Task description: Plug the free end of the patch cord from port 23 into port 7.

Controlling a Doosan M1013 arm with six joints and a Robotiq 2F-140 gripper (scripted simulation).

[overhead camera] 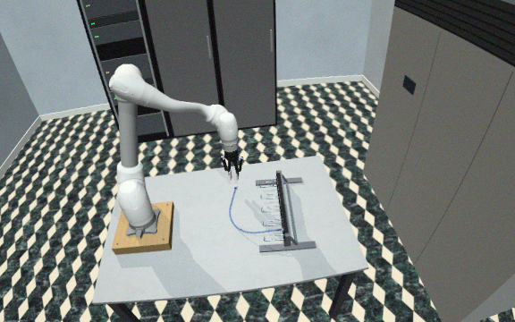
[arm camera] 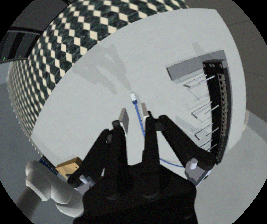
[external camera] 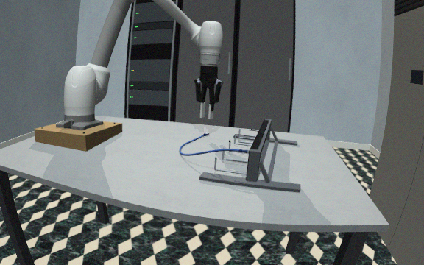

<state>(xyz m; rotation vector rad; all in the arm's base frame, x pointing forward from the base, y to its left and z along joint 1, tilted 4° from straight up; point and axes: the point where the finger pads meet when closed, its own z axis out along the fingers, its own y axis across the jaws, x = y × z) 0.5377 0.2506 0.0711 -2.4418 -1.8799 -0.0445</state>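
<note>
The blue patch cord (overhead camera: 231, 210) (external camera: 181, 150) (arm camera: 140, 121) lies in a curve on the table. Its free end, a clear plug (overhead camera: 235, 188) (external camera: 206, 135) (arm camera: 133, 96), points away from the cord toward the back table edge. The cord's other end enters the rack (overhead camera: 284, 219) (external camera: 254, 165) (arm camera: 218, 110) near its end closest to the top and exterior views. My gripper (overhead camera: 233, 179) (external camera: 206, 117) (arm camera: 134, 111) points down, part open and empty, above the table near the plug, touching neither. The port numbers and the plug's latch are too small to read or see.
Thin wire cable guides (overhead camera: 272, 224) (external camera: 230, 171) (arm camera: 204, 115) stick out from the rack's port side. The rack's grey feet (overhead camera: 268, 249) (external camera: 234, 180) (arm camera: 184, 70) lie on the table (overhead camera: 204, 264) (external camera: 153, 177) (arm camera: 84, 115). The table's back edge is close behind the plug.
</note>
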